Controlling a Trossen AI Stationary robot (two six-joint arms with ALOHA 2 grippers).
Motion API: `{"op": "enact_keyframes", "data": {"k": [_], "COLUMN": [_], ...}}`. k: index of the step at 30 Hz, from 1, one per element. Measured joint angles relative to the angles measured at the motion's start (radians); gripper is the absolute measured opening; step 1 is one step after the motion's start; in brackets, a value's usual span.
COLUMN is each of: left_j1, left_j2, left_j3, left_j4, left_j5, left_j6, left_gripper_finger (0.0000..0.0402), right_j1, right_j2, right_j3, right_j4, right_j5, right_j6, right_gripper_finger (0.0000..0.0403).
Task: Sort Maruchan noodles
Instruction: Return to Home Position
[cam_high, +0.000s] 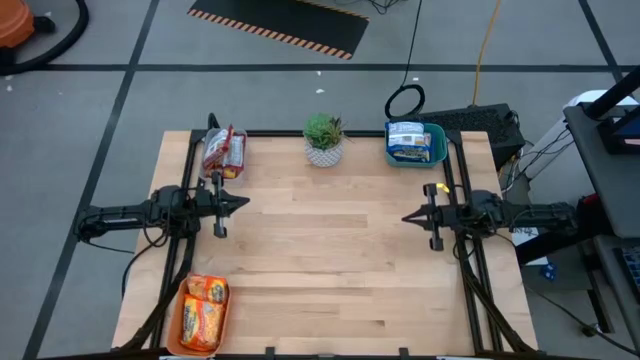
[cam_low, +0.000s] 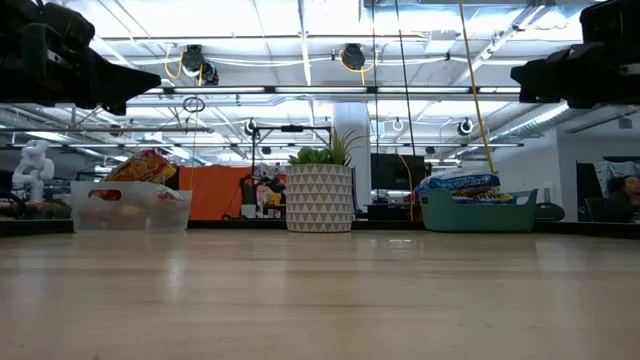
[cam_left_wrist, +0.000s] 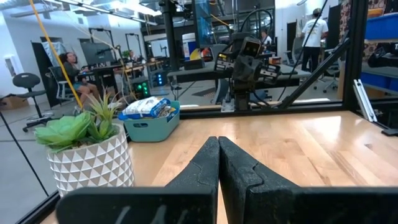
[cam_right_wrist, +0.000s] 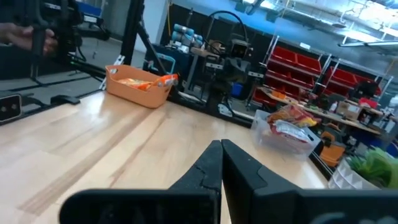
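Observation:
The Maruchan noodles lie sorted in three trays. Red-silver packets fill a clear tray at the far left corner. Blue-white packets sit in a teal tray at the far right. Orange-yellow packets rest in an orange tray at the near left corner. My left gripper hovers shut at the table's left edge, pointing level toward the right. My right gripper hovers shut at the right edge, pointing level toward the left. Neither holds anything.
A small green plant in a white patterned pot stands at the middle of the far edge, between the clear and teal trays. The wooden tabletop between the two arms is bare. People show in the room beyond the table.

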Motion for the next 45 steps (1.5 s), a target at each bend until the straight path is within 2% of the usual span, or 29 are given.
{"op": "enact_keyframes", "data": {"k": [7,13,37,45], "left_j1": [0.0,0.0,0.0,-0.002], "left_j2": [0.0,0.0,0.0,0.001], "left_j3": [0.0,0.0,0.0,0.001], "left_j4": [0.0,0.0,0.0,-0.065], "left_j5": [0.0,0.0,0.0,0.023], "left_j6": [0.0,0.0,-0.003,-0.075], "left_gripper_finger": [0.0005,0.0005,0.0005,0.0005], "right_j1": [-0.024,-0.032,-0.031,-0.031], "right_j2": [0.007,0.013,0.033,0.033], "right_j3": [0.0,0.0,0.0,0.0], "right_j4": [-0.006,-0.023,-0.008,-0.006], "right_j5": [0.009,0.095,0.103,0.103], "right_j6": [0.03,0.055,0.107,0.107], "right_gripper_finger": [0.0,0.0,0.0,0.0]}}
